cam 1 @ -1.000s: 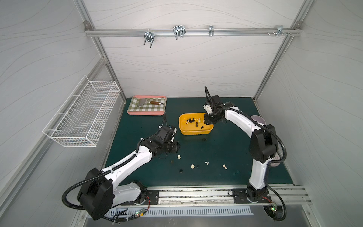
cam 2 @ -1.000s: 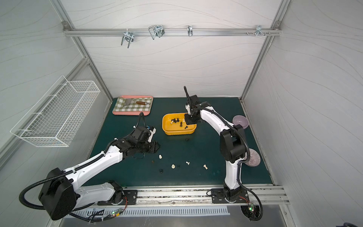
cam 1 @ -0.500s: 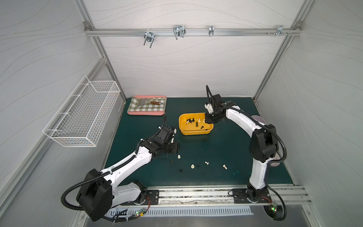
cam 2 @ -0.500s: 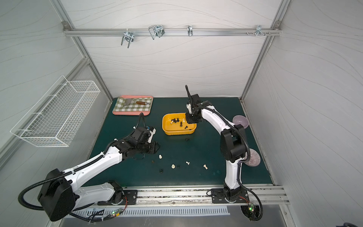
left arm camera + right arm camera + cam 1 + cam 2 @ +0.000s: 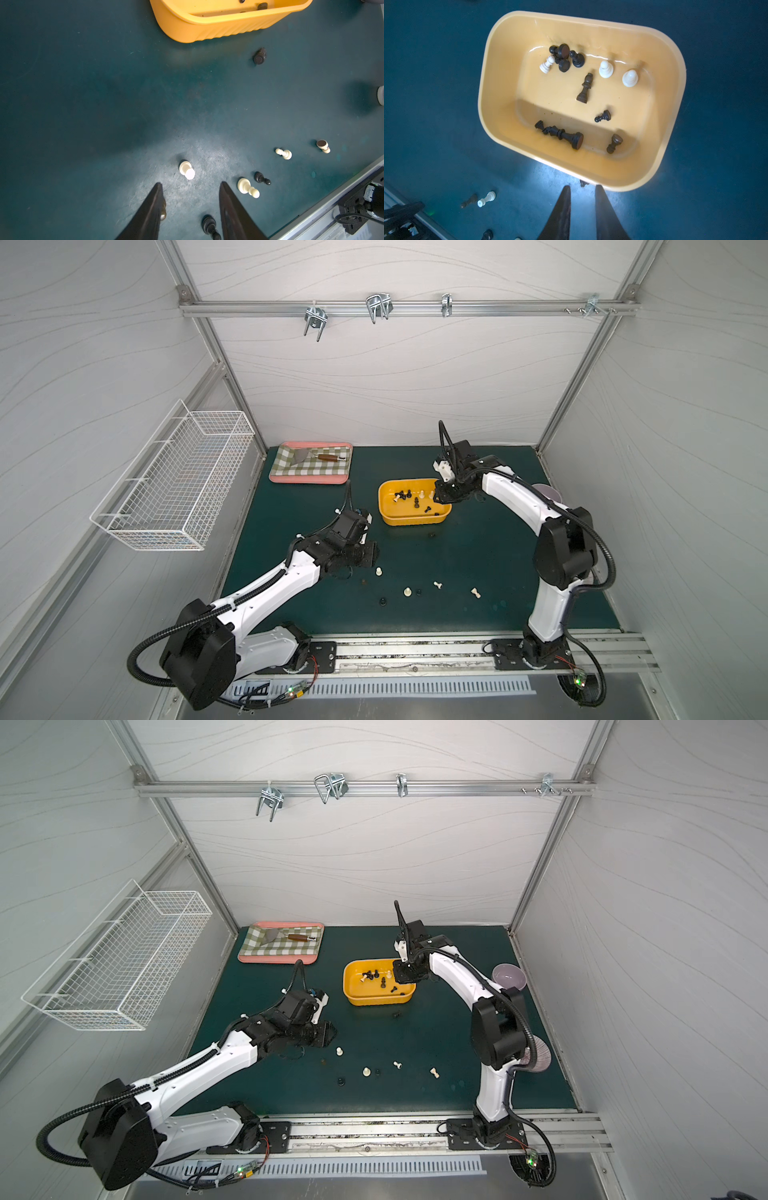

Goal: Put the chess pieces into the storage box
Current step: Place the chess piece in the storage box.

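Left arm and right arm wearing white shells over black joints; black corrugated cable looping off each base; left gripper fingers tapering black

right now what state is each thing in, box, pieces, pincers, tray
storage box, upright, holding black and white pieces, mostly toppled
loose chess pieces, about eight on the mat, some standing, some fallen
left pincer, open, empty, above loose pieces
right pincer, slightly open, empty, by the box rim
checkered tray, flat, holding a trowel
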Controlling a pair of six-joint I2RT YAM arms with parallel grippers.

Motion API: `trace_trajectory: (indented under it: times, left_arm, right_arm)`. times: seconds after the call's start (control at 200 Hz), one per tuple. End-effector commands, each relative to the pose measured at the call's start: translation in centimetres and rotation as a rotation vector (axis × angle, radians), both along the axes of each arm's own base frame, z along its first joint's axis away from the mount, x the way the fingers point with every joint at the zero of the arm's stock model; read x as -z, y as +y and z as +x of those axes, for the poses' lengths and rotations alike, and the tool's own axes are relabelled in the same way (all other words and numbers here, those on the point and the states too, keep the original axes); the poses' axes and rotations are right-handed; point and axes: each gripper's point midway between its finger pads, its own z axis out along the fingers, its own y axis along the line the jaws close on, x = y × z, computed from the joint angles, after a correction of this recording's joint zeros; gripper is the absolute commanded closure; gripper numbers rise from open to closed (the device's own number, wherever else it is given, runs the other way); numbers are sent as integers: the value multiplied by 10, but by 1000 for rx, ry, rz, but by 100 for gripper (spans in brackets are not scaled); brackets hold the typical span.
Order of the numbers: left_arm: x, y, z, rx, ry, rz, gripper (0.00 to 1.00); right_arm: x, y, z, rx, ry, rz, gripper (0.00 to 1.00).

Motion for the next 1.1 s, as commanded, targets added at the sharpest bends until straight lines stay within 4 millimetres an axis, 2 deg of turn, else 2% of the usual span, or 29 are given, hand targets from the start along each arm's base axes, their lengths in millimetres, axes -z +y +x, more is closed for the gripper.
trace_trajectory:
  times: [0.0, 0.34, 0.685, 1.095]
  left_arm:
    - [-5, 3, -2, -15, -5, 10, 54]
    - [6, 12, -15, -17, 67, 79, 54]
    - [19, 24, -29, -39, 117, 143, 54]
    - [48, 17, -47, -17, 179, 188, 55]
  right_arm:
    - [-29, -2, -16, -14, -40, 62, 76]
    - [-24, -26, -73, -9, -32, 83, 76]
    - [7, -62, -132, 46, 43, 54, 75]
    - [30, -85, -165, 171, 80, 81, 74]
